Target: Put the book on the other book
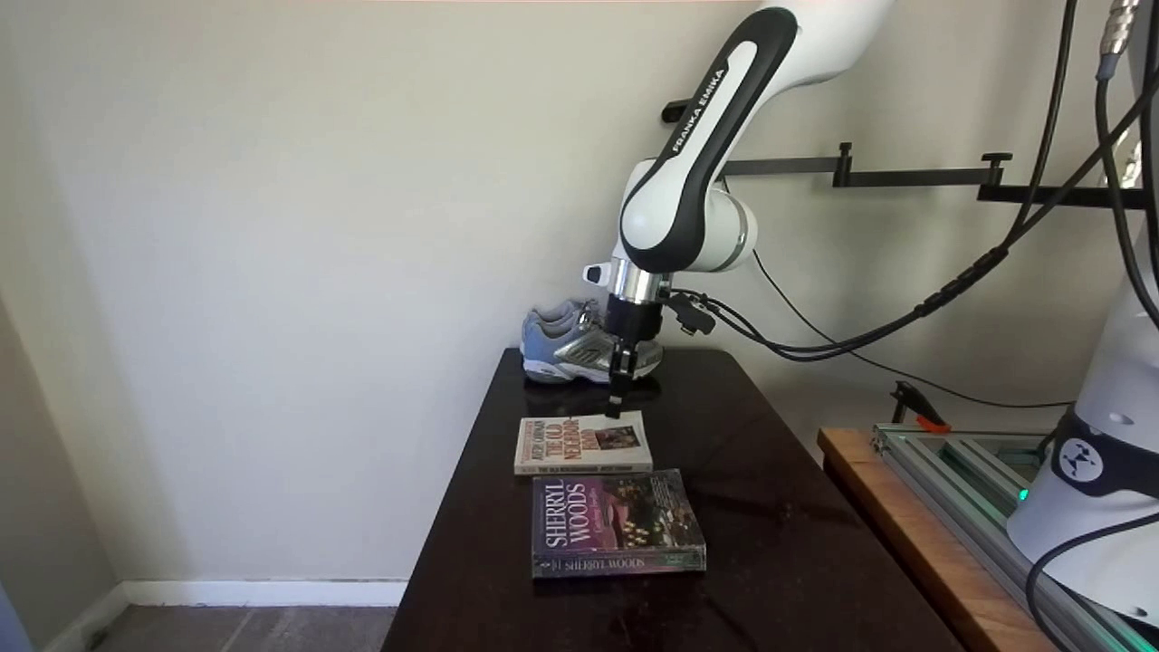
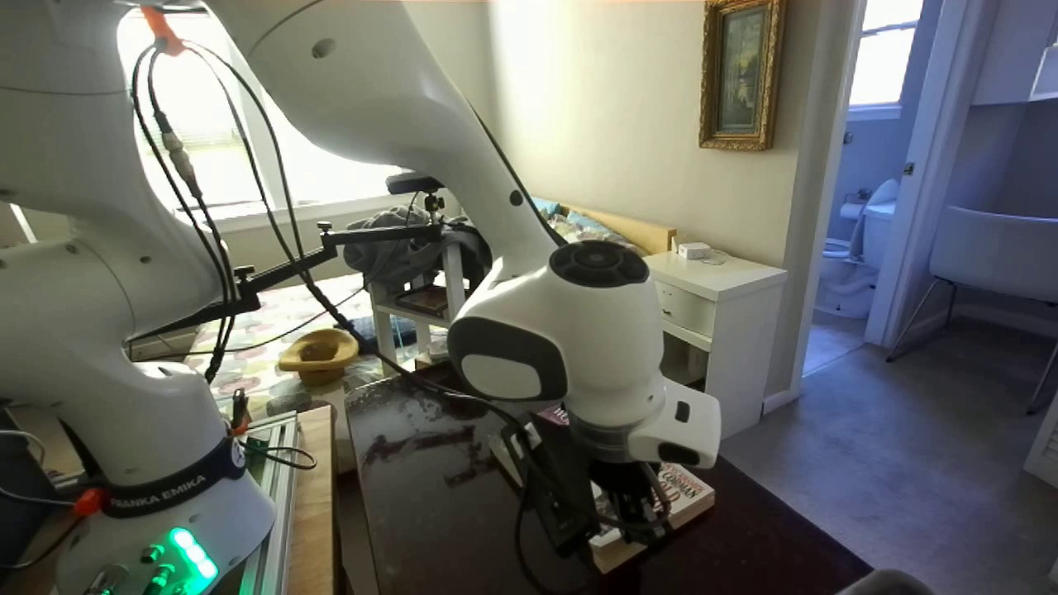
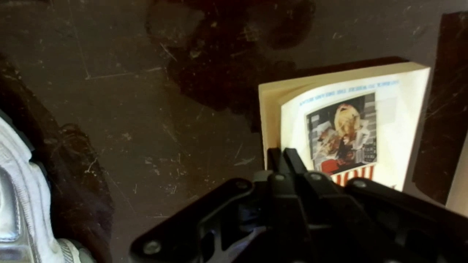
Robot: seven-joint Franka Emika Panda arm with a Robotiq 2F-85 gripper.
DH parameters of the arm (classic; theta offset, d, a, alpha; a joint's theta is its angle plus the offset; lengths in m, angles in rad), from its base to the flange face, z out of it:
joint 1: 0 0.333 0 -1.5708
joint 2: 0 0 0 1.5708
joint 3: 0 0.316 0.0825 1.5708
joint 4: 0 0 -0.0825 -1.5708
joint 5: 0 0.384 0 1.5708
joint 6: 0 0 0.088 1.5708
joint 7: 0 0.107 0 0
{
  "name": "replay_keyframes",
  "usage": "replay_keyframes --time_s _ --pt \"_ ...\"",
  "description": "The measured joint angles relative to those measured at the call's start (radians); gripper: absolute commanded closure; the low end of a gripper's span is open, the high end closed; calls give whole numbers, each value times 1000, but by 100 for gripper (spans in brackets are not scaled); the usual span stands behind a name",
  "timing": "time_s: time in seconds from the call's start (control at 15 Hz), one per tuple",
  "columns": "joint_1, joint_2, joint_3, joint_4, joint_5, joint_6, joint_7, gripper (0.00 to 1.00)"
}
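The hand (image 3: 283, 155), closed, stands at the edge of the cream book (image 3: 345, 128), tabletop (image 3: 175, 138) stretching to a sneaker (image 3: 23, 193).

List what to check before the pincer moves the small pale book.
1. Small book resting on the table: ok.
2. Small book's cover lying flat: not ok; one corner looks curled.
3. Big book beside it, cover up: ok.
4. Pincer at the small book's edge: ok.
5. Pincer's grip: cannot tell; its jaws look closed, but whether the cover is between them is unclear.
6. Shoe apart from the pincer: ok; table shows between them.
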Motion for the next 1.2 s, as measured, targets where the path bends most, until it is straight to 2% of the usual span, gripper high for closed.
replay_keyframes --time_s 0.33,0.73,1.2 --pt "9 -17 10 0 55 0 -23 99" --pt "25 -76 35 -4 175 -7 -85 99" --pt "21 -189 91 -35 197 -29 -89 99"
